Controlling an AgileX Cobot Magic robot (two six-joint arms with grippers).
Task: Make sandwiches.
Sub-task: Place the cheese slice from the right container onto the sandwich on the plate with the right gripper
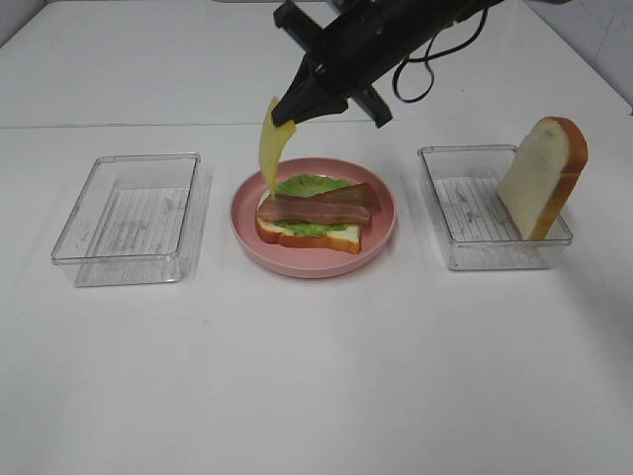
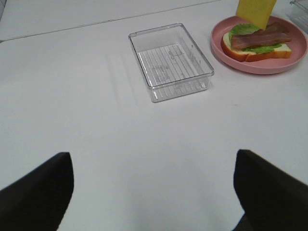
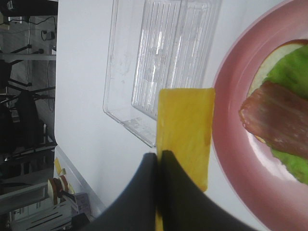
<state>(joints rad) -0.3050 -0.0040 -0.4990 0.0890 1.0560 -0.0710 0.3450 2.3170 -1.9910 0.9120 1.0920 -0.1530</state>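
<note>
An open sandwich [image 1: 312, 220] lies on the round pink plate [image 1: 316, 265]: a white bread slice, green lettuce [image 1: 307, 184] and reddish-brown bacon strips [image 1: 321, 205]. My right gripper [image 1: 287, 117] reaches across the middle and is shut on a yellow cheese slice [image 1: 269, 143]. The slice hangs down over the plate's rear left edge, its lower tip near the sandwich. In the right wrist view the cheese [image 3: 185, 130] is pinched by its end beside the plate [image 3: 231, 144]. My left gripper [image 2: 153, 158] is open and empty over bare table. A second bread slice [image 1: 542, 178] leans upright in the right tray.
A clear plastic tray [image 1: 129, 218] stands left of the plate and holds nothing; it also shows in the left wrist view [image 2: 171, 60]. Another clear tray [image 1: 465, 252] stands right of the plate. The right arm spans the space above the table's back.
</note>
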